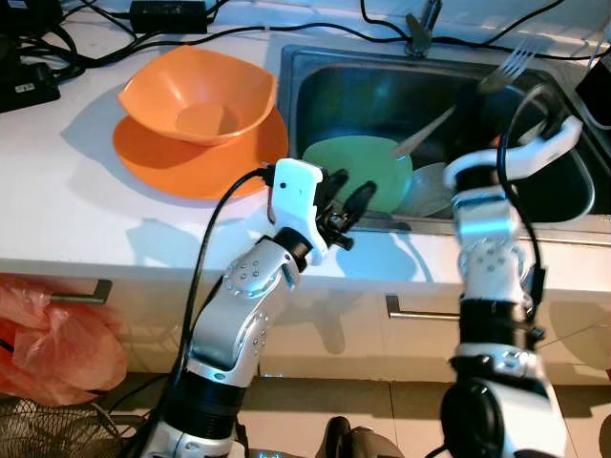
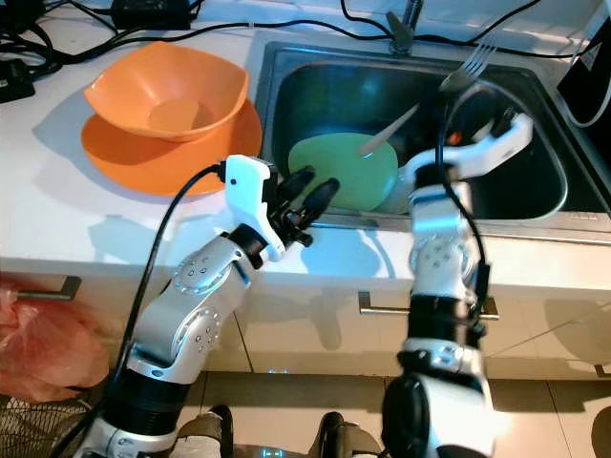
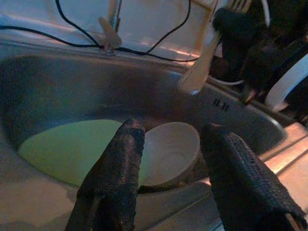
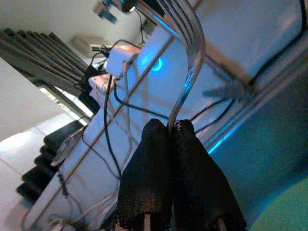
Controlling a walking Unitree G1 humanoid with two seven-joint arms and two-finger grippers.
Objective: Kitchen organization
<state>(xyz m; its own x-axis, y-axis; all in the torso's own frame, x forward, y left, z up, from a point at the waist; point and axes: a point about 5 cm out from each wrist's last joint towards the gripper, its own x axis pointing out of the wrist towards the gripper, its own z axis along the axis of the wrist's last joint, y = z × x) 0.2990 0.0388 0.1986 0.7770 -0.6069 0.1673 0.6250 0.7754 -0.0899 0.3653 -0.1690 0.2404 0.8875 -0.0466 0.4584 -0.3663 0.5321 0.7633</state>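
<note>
The robot stands at a stainless steel sink (image 1: 315, 72) set in a white countertop (image 1: 67, 191). Its right gripper (image 4: 172, 132) is raised over the basin with both black fingers pinched tight on the handle of a silver metal fork (image 1: 511, 65), tines pointing up and away toward the back wall. The left gripper (image 1: 348, 205) hovers at the near rim of the sink, its two fingers spread apart and holding nothing, aimed at the round green plate (image 1: 358, 167) lying on the basin floor. A small pale bowl (image 3: 171, 154) sits just beside that plate, touching or overlapping its edge, and the handle end of the fork leans over them.

It looks like the dishes are being cleared from the sink, the fork being the piece in hand. The next move probably calls for carrying the fork somewhere to set it down, though no rack or holder is plainly visible.

On the counter to the robot's left, an orange bowl (image 1: 200, 95) rests on an orange plate (image 1: 153, 162). Black cables (image 1: 239, 33) trail along the back. A red plastic bag (image 1: 52, 343) slumps on the floor below.
</note>
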